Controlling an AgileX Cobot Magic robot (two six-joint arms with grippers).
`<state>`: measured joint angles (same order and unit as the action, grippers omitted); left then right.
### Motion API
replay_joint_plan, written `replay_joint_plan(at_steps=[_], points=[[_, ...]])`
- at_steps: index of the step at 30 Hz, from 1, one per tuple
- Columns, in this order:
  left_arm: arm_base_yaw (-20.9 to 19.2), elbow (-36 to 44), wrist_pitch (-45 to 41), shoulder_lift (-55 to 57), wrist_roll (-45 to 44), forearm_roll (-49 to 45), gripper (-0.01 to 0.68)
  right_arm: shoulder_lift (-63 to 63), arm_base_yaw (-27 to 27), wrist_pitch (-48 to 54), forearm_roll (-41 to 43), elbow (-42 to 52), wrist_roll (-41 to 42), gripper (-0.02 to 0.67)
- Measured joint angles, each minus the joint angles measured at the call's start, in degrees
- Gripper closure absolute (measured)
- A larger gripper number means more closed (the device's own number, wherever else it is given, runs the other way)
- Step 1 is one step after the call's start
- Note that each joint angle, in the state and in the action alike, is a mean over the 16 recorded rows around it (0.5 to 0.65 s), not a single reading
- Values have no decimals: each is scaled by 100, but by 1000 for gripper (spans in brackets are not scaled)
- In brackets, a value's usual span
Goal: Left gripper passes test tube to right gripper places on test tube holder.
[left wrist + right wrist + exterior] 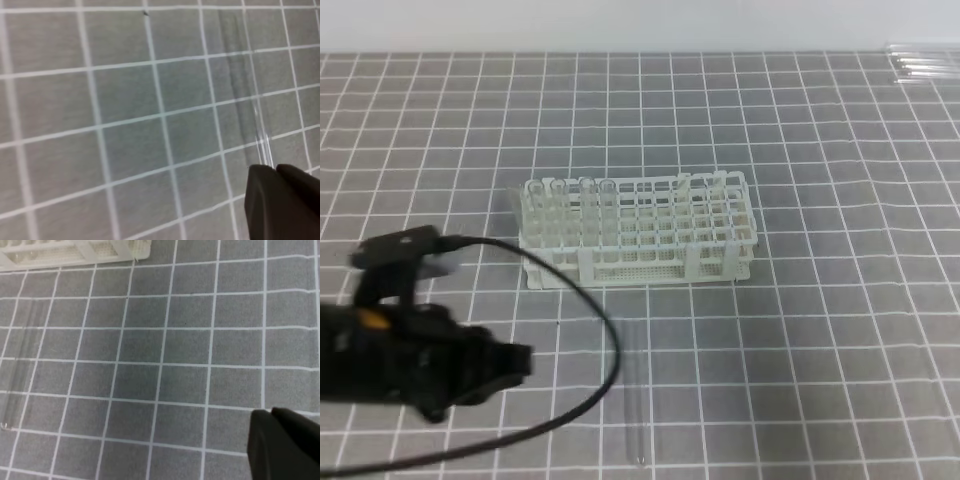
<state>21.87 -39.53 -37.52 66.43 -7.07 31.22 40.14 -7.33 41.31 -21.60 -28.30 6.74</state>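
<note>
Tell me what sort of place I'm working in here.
Probably a lab-style test bench: a white test tube holder with a few clear tubes standing in it, a loose test tube lying on the grey gridded mat, and spare tubes at the far edge.

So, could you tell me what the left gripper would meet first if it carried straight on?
Probably the test tube lying on the mat just beyond the shut left gripper; depth is unclear.
</note>
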Motion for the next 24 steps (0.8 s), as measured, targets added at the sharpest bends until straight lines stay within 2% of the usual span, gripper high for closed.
replay_joint_plan(at_steps=[6, 14, 20, 24], points=[[1002, -765, -85, 1110, 738, -468, 674, 12, 0, 34, -38, 0, 8, 662], [2144, -2002, -780, 2382, 1722, -1419, 675, 12, 0, 144, -106, 0, 8, 662], [2609, -2586, -1236, 2938, 2056, -1912, 646, 12, 0, 238, -135, 0, 8, 662], [2714, -2772, -1386, 3158, 2125, -2072, 583, 12, 0, 283, -145, 0, 8, 662]])
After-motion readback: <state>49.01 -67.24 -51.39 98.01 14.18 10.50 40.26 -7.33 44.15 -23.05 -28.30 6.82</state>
